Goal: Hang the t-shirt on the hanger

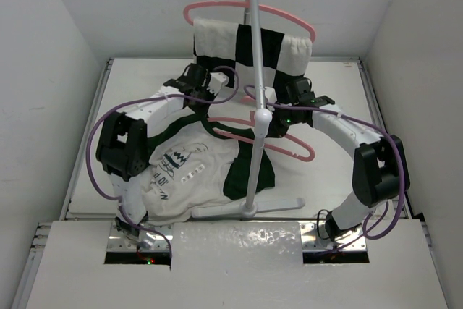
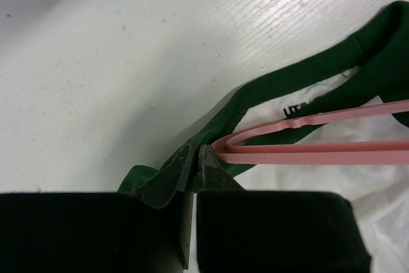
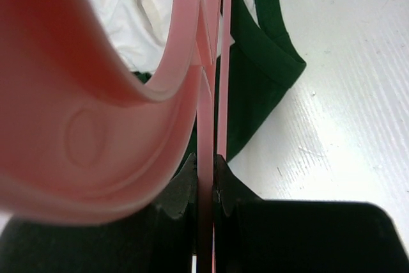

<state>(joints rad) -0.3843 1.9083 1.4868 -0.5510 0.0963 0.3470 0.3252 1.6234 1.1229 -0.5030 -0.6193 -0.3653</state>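
T-shirt collar edge pinched by left gripper; right gripper clamps hanger.

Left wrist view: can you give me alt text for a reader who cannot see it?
The left gripper is shut, pinching the dark green collar of the t-shirt, which lies on a white table. The rounded end of the pink hanger sits right beside the gripper and appears to reach into the neck opening, over the cream fabric.
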